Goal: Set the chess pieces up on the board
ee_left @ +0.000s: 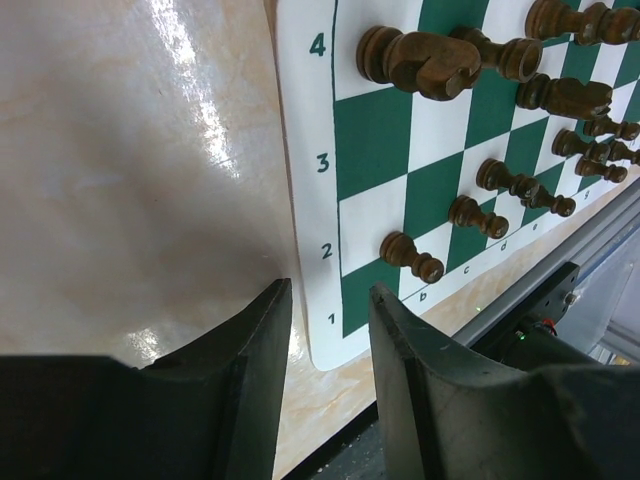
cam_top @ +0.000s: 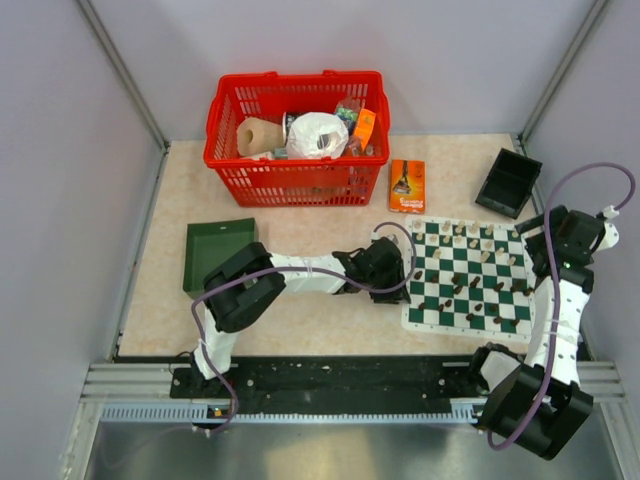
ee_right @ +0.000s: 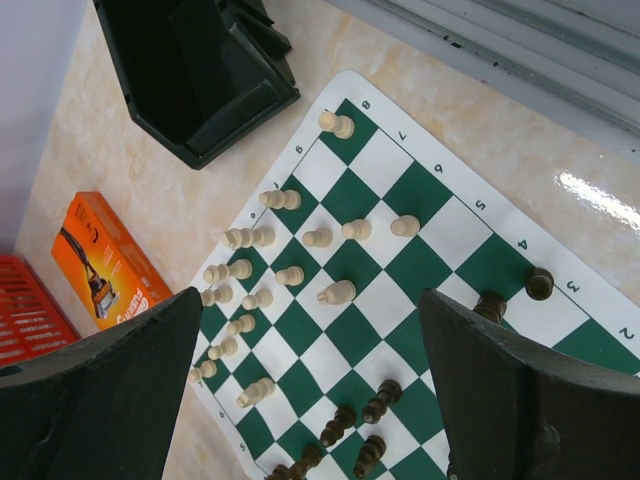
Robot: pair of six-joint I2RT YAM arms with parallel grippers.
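Note:
The green-and-white board [cam_top: 410, 318] lies at the right of the table. Cream chess pieces [ee_right: 338, 292] crowd its far rows and dark ones [ee_right: 385, 400] its near rows. In the left wrist view a dark pawn [ee_left: 410, 256] stands near the b2 square. Larger dark pieces [ee_left: 420, 60] crowd row 4; whether they stand or lie I cannot tell. My left gripper [cam_top: 395, 268] hangs low at the board's left edge [ee_left: 310, 200]. It is open [ee_left: 330, 290] with a narrow gap holding nothing. My right gripper [cam_top: 548, 222] is raised over the board's right side, wide open [ee_right: 310, 295] and empty.
A red basket [cam_top: 297, 135] of household items stands at the back. A green tray [cam_top: 215, 252] lies at the left, a black tray [cam_top: 508, 182] at the back right, and an orange box [cam_top: 406, 185] between basket and board. The metal rail [ee_left: 560, 270] runs along the near edge.

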